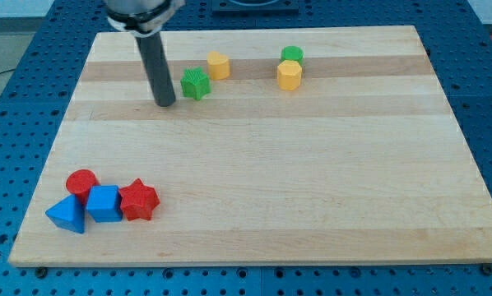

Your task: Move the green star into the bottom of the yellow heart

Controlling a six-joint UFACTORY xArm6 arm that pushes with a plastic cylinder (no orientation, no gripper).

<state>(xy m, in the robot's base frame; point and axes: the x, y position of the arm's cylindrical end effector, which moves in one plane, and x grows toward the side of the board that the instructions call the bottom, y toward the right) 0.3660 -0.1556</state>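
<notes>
The green star (196, 84) lies near the view's top, left of centre. The yellow heart (218, 65) sits just up and to the right of it, nearly touching. My tip (165, 104) rests on the board just to the left of the green star and slightly below it, with a small gap between them. The dark rod rises from the tip toward the view's top.
A green cylinder (292, 56) and a yellow hexagon (289, 75) touch each other at the top right. At the bottom left a red cylinder (82, 183), a blue triangle (67, 214), a blue cube (104, 203) and a red star (138, 200) are clustered.
</notes>
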